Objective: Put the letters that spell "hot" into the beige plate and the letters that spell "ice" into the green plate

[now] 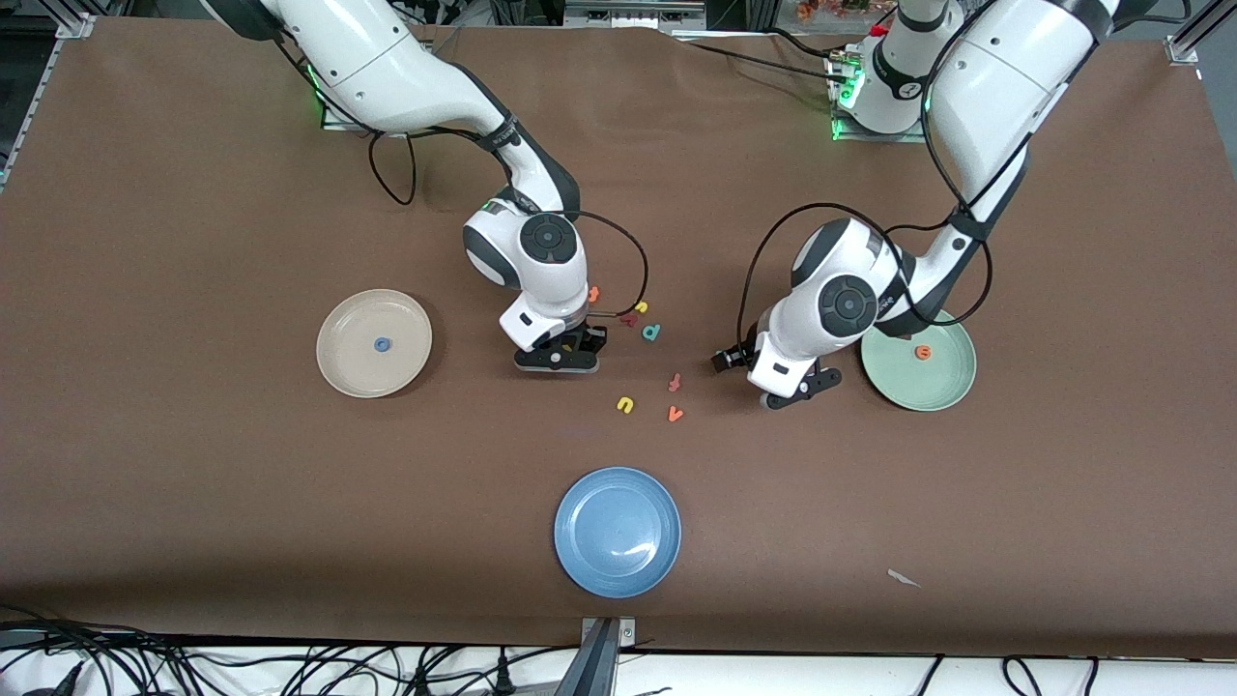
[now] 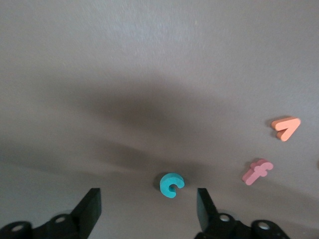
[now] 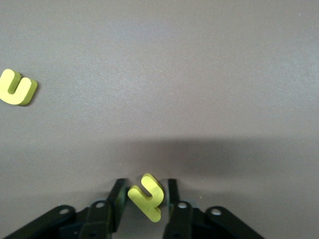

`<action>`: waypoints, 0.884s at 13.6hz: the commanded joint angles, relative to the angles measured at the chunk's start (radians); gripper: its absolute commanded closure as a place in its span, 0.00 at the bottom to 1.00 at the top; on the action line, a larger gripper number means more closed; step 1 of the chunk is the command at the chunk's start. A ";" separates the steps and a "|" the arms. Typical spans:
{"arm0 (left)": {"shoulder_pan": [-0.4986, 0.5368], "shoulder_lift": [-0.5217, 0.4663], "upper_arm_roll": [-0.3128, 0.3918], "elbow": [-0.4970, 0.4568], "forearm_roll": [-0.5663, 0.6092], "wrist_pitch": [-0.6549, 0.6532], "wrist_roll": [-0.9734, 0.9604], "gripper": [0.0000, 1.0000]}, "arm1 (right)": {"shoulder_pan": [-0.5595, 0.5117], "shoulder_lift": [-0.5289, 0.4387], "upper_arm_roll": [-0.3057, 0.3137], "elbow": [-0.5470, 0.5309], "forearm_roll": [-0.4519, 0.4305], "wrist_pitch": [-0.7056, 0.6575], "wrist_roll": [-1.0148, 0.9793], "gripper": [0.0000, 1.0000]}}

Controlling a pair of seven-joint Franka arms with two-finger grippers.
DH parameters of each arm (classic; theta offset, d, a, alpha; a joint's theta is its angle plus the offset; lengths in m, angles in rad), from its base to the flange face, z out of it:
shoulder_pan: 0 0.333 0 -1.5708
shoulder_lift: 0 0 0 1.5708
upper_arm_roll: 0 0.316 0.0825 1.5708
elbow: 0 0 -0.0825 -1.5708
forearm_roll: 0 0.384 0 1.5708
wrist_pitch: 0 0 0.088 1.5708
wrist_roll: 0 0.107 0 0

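My right gripper is down at the table, its fingers closing on a yellow "h"; in the front view the gripper hides that letter. My left gripper stands open low over the table with a teal "c" between its fingers, untouched; the front view shows this gripper beside the green plate, which holds an orange "e". The beige plate holds a blue "o". An orange "t" and a dark red "i" lie beside the right wrist.
Between the two grippers lie a teal "p", a red-orange "f", an orange "v" and another yellow arch letter. A blue plate sits nearer the front camera. A white scrap lies near the table's front edge.
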 commanded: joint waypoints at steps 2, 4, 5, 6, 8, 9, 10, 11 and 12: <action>-0.078 0.023 0.043 0.007 0.026 0.049 -0.071 0.25 | 0.013 0.017 -0.018 0.011 -0.022 0.000 0.000 0.74; -0.097 0.023 0.047 0.000 0.027 0.049 -0.103 0.28 | 0.013 0.017 -0.018 0.010 -0.022 0.000 0.004 0.76; -0.106 0.025 0.049 -0.003 0.040 0.049 -0.117 0.29 | 0.013 0.017 -0.018 0.007 -0.022 0.000 0.006 0.75; -0.112 0.026 0.049 -0.005 0.063 0.049 -0.134 0.30 | 0.013 0.015 -0.018 0.005 -0.022 -0.003 0.007 0.72; -0.114 0.042 0.049 -0.005 0.121 0.049 -0.172 0.30 | 0.013 0.004 -0.016 -0.006 -0.017 -0.003 0.012 0.66; -0.118 0.049 0.049 -0.005 0.142 0.049 -0.190 0.33 | 0.013 -0.003 -0.016 -0.018 -0.016 -0.003 0.012 0.66; -0.120 0.051 0.049 -0.002 0.158 0.051 -0.200 0.33 | 0.013 -0.008 -0.015 -0.023 -0.015 -0.003 0.014 0.66; -0.119 0.054 0.049 0.004 0.159 0.051 -0.200 0.36 | 0.013 -0.008 -0.015 -0.029 -0.015 -0.003 0.015 0.66; -0.119 0.057 0.050 0.009 0.159 0.052 -0.200 0.37 | 0.013 -0.008 -0.015 -0.030 -0.017 -0.003 0.018 0.68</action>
